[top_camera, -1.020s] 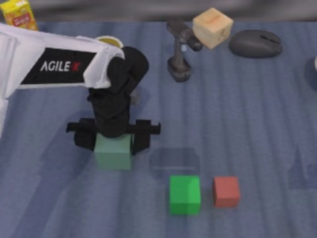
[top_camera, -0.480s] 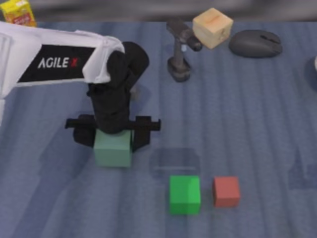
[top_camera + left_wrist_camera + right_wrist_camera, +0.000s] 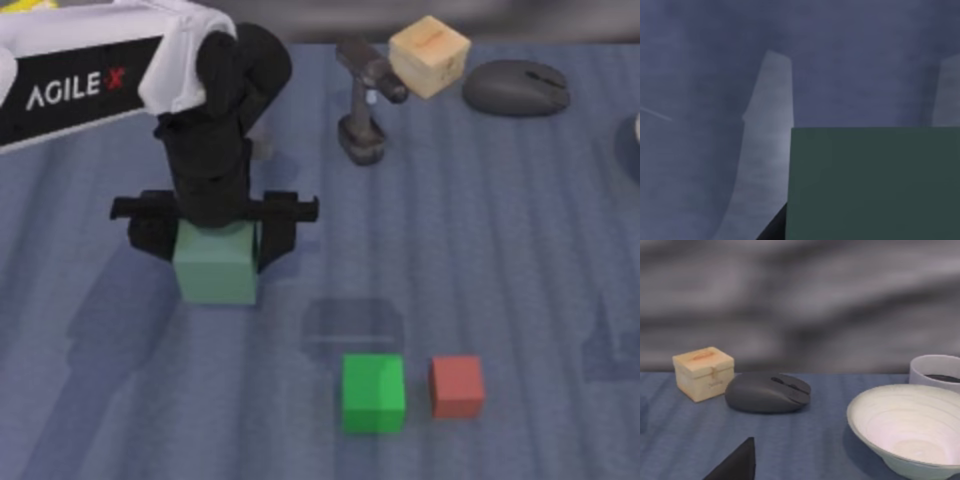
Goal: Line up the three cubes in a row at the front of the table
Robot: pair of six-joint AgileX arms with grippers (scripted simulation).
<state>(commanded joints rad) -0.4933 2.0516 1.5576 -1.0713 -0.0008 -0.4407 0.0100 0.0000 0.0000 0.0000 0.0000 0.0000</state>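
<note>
Pale teal-green cube (image 3: 215, 264) (largest, matte) sits clamped between the left gripper's (image 3: 213, 232) fingers, left of the green cube (image 3: 373, 392).

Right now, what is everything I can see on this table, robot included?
Pale teal-green cube: one, left of centre, between the left gripper's fingers.
Bright green cube: one, front centre.
Small matte red cube: one, just right of the green one.
Tan wooden box: one, orange markings, back.
Dark grey computer mouse: one, back right.
Dark grey handheld device: one, back centre.
White bowl: one, right wrist view.
White cup: one, behind the bowl.
Blue-grey table: one.
Left gripper: black, on the teal cube.
</note>
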